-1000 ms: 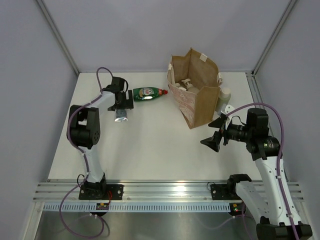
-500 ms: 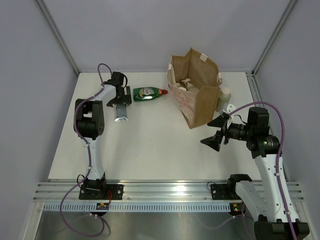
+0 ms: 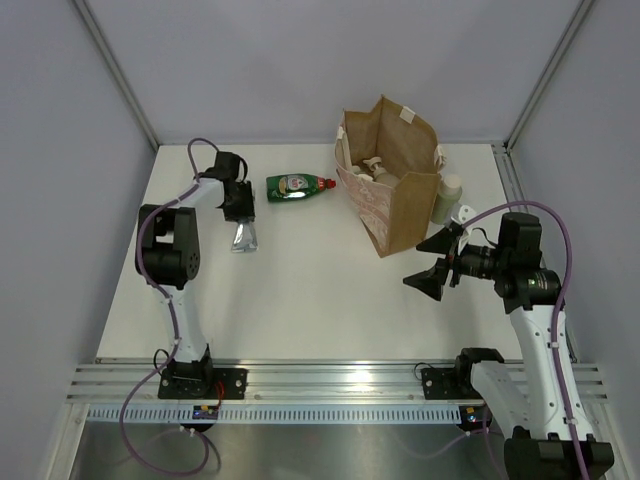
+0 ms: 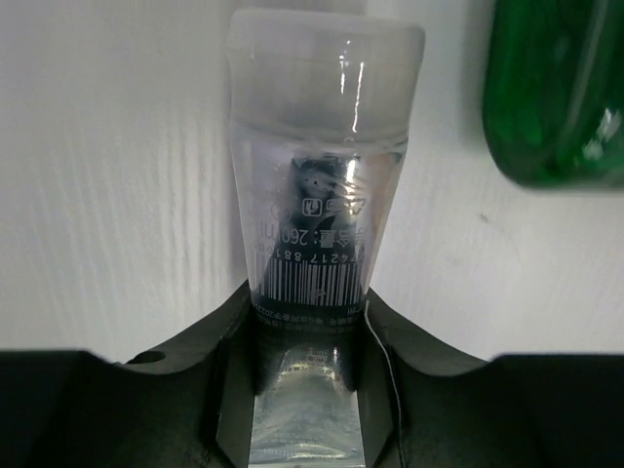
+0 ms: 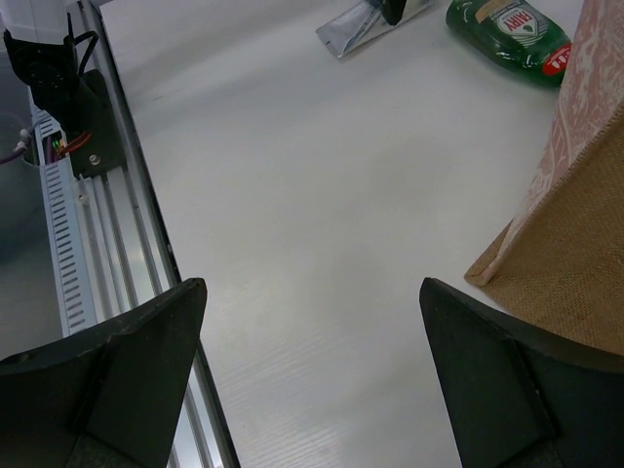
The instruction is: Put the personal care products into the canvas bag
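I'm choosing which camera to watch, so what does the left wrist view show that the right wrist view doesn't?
Only the left wrist view shows the barcode on the silvery tube, which is gripped between the left gripper fingers. Only the right wrist view shows the canvas bag corner, the rail along the table edge and the open right gripper. Both show the tube, the green bottle and the white table.
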Robot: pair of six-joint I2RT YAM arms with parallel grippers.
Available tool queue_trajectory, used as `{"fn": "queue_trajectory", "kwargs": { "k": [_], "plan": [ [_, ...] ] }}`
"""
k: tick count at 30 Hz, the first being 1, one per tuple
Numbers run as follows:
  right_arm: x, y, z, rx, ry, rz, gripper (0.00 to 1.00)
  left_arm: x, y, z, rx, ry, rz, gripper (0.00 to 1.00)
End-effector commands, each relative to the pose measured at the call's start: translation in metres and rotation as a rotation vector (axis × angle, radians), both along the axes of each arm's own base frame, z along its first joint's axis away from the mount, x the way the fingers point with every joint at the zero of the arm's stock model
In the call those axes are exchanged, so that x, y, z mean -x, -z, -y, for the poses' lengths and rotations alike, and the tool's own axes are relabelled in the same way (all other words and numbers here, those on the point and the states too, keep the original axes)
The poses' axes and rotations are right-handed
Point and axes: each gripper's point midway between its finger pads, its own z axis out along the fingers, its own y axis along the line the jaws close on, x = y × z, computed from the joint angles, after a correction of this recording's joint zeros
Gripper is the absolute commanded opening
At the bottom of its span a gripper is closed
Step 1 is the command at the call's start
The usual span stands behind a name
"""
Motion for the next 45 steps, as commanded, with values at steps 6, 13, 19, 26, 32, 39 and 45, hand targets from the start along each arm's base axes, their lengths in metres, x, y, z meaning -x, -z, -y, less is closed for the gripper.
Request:
{"fn": "queue_trajectory", "kwargs": {
  "k": [6,13,19,26,32,39,45],
  "plan": [
    [-0.004,-0.03,-0.005,-0.044,-0.063,-0.143,0.96,0.072,-0.08,0.084,0.492,0.15,0.121,0.35],
    [-0.029,-0.015,-0.02,0.051,0.115,-0.315,0.96,0.173,-0.123,0.164,0.784,0.344,0.189,0.35],
    [-0.051,-0.012,-0.047,-0.048,0.286,-0.385,0.98,0.237,-0.171,0.218,0.888,0.479,0.298,0.36],
    [-0.06,-0.026,-0.073,-0.201,0.302,-0.485,1.0,0.265,-0.217,0.263,0.949,0.537,0.384,0.37],
    [-0.068,-0.023,-0.079,-0.236,0.324,-0.534,0.99,0.263,-0.246,0.298,0.991,0.58,0.408,0.37],
    [-0.075,-0.016,-0.076,-0.246,0.382,-0.545,1.0,0.271,-0.277,0.329,1.044,0.64,0.424,0.38],
    [-0.077,-0.016,-0.078,-0.259,0.383,-0.564,0.98,0.282,-0.282,0.347,1.072,0.686,0.399,0.39]
  ]
}}
